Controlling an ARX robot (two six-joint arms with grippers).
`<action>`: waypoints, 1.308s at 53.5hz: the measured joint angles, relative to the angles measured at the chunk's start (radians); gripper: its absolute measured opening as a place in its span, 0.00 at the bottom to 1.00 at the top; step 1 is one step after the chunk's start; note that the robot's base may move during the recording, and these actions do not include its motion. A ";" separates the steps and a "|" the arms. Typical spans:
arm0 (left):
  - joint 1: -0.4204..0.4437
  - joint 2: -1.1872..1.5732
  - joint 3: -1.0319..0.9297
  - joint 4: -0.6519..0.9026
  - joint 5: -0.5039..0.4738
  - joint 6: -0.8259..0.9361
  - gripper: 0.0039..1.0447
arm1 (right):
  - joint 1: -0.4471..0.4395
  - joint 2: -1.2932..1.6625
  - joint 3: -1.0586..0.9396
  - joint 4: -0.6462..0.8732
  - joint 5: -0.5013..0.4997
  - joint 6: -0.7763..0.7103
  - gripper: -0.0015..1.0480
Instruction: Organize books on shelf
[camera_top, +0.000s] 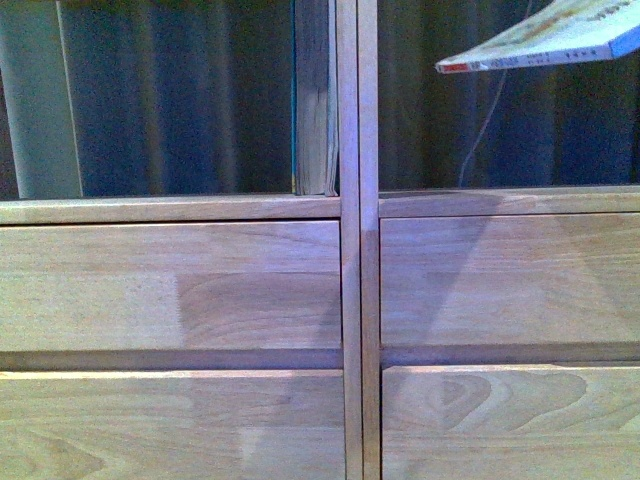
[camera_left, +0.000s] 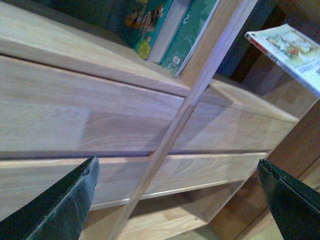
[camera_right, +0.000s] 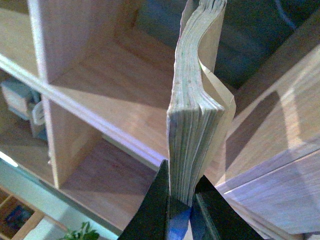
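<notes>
Black right end effector (camera_right: 181, 202) pinches the thin paperback (camera_right: 192, 125) by its lower edge; pages bow away ahead of the fingers. Past the book: open wood compartments of the shelf (camera_right: 100, 90). Front view has the paperback (camera_top: 550, 40) airborne, tilted near flat, at the right-column opening, clear of the board below. Left end effector (camera_left: 177, 164) is spread wide, nothing between its fingers (camera_left: 60, 205). Ahead of it are drawer fronts (camera_left: 75, 110); beyond them the teal-green book (camera_left: 192, 30) stands upright against the centre divider (camera_top: 358, 250).
</notes>
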 joint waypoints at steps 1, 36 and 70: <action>-0.013 0.022 0.030 0.000 -0.004 -0.019 0.93 | 0.008 -0.008 -0.006 0.014 -0.009 0.005 0.07; -0.452 0.352 0.386 0.344 -0.053 -0.546 0.93 | 0.294 -0.029 -0.047 0.169 -0.034 -0.007 0.07; -0.531 0.410 0.454 0.422 -0.104 -0.663 0.86 | 0.431 -0.037 -0.042 0.203 -0.005 -0.027 0.07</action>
